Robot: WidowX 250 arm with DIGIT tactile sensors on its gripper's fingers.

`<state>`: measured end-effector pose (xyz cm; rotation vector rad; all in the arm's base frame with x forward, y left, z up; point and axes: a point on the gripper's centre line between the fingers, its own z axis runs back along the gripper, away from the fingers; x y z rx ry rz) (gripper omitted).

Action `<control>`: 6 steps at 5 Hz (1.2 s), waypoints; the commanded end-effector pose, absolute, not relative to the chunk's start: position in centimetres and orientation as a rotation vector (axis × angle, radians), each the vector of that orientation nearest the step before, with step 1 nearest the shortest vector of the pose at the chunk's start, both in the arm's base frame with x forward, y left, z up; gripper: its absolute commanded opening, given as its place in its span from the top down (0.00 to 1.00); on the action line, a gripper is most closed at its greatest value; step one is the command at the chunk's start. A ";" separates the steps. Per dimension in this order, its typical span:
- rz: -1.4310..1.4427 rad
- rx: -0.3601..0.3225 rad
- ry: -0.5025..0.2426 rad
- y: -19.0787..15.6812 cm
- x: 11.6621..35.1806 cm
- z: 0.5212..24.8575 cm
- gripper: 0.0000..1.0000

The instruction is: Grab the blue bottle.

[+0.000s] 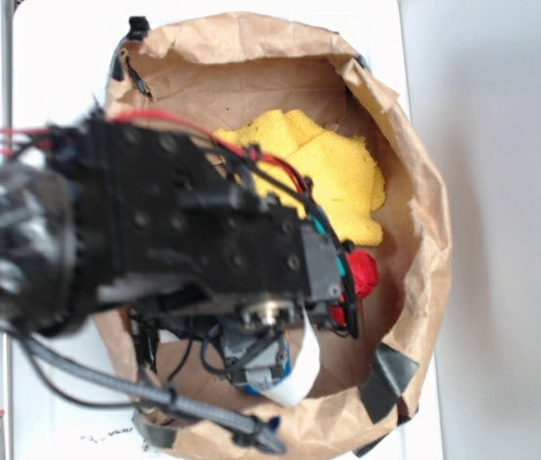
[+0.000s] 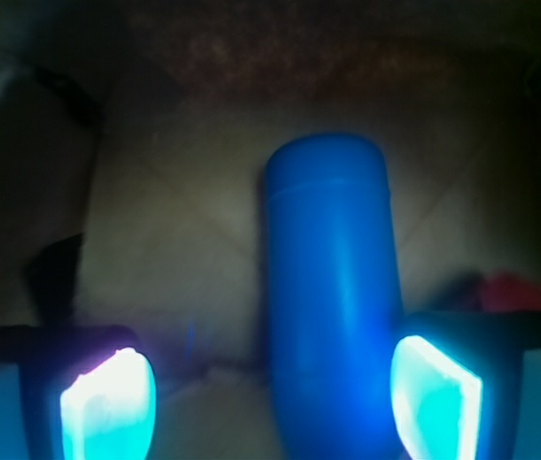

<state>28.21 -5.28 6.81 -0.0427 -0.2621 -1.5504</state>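
Exterior view: bright, even light, white surround near overexposed at the right and upper left of the frame. My arm (image 1: pixel 155 230) fills the left centre, dark and badly out of focus, its left end smeared. Paper bag (image 1: pixel 414 192) rim reasonably sharp; soft shadow inside its right wall.

Wrist view: dim, murky, heavy vignetting at the top corners. My finger pads (image 2: pixel 107 407) glow cyan-white, blown out at the lower left and lower right. Blue bottle (image 2: pixel 333 287) oversaturated, soft-edged, faint highlight along its length. Background grainy.
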 end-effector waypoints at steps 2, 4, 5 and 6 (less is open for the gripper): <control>-1.625 0.019 -0.213 -7.2 28.1 4.4 1.00; -1.293 -0.052 -0.234 -3.9 29.3 10.6 1.00; -1.043 -0.078 -0.109 -0.8 30.5 15.4 1.00; -0.795 -0.059 0.018 1.1 31.1 17.2 1.00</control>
